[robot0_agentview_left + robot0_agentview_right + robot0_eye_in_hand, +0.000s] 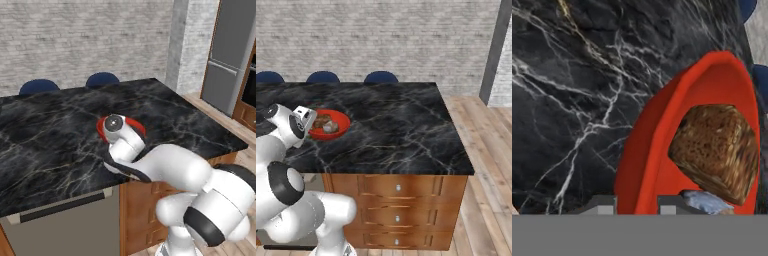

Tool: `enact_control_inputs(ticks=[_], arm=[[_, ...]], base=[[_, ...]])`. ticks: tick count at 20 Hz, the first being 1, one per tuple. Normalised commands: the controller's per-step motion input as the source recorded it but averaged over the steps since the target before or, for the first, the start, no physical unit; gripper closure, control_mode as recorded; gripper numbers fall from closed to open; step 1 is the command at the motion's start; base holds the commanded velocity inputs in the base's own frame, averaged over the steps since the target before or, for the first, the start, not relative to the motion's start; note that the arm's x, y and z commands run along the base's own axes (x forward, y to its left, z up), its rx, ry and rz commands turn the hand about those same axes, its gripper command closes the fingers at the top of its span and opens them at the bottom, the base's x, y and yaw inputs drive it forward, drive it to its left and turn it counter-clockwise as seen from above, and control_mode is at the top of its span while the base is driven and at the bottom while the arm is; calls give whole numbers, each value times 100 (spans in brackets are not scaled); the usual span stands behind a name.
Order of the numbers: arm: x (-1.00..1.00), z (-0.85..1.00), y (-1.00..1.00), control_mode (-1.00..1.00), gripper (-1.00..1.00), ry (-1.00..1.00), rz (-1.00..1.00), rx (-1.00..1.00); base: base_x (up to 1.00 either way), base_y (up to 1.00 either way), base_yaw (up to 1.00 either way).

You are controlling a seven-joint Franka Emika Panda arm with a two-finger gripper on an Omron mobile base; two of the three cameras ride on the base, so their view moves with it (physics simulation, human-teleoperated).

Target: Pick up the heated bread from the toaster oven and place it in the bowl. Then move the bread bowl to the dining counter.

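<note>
Dining counter (406, 130), unlabelled bowl (341, 131)

bowl (662, 145): sits on the dining counter (572, 100), its near rim between the two fingers (602, 205)
heated bread (714, 150): in the bowl, past the fingers and to their right
small pale lump: in the bowl, just right of the fingers, touching the bread
stools (322, 77): behind the counter, far beyond the fingers

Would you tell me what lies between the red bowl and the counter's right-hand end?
Nothing: in the right base view, bare marble of the dining counter runs from the bowl to that end.
</note>
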Motion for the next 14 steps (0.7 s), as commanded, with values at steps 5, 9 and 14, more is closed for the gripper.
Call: enact_control_inputs(ticks=[5, 9, 14], arm=[[100, -72, 2, -100, 100, 2, 0, -13], [98, -43, 16, -100, -100, 3, -8, -17], [-22, 19, 30, -100, -100, 1, -6, -2]], base=[[0, 0, 0], [0, 0, 0], [0, 0, 0]])
